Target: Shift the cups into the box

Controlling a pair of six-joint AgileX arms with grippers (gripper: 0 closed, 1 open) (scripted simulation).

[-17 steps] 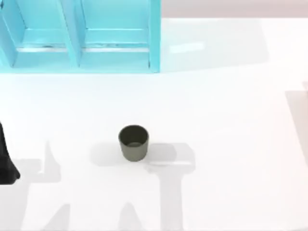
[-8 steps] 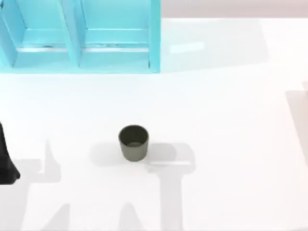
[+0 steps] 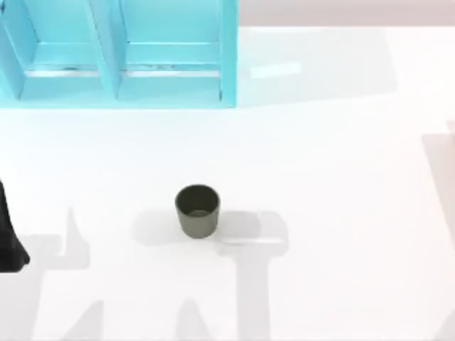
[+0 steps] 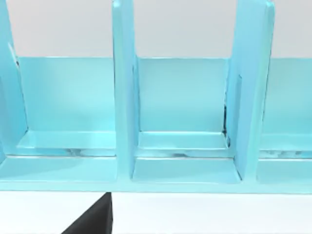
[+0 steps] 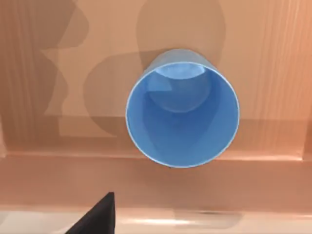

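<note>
The olive cup (image 3: 197,211) stands upright mid-tabletop (image 3: 341,177). The blue cup (image 5: 183,109) sits inside a brown box (image 5: 48,161), just below the right end effector (image 5: 95,217), whose opening I cannot tell.

White table (image 3: 341,213). Light blue rack (image 3: 121,53) with upright dividers and open bays, standing at the table's far left edge; seen close from the left wrist view (image 4: 180,126). Wooden surface (image 5: 44,165), reddish-brown, in the right wrist view.
</note>
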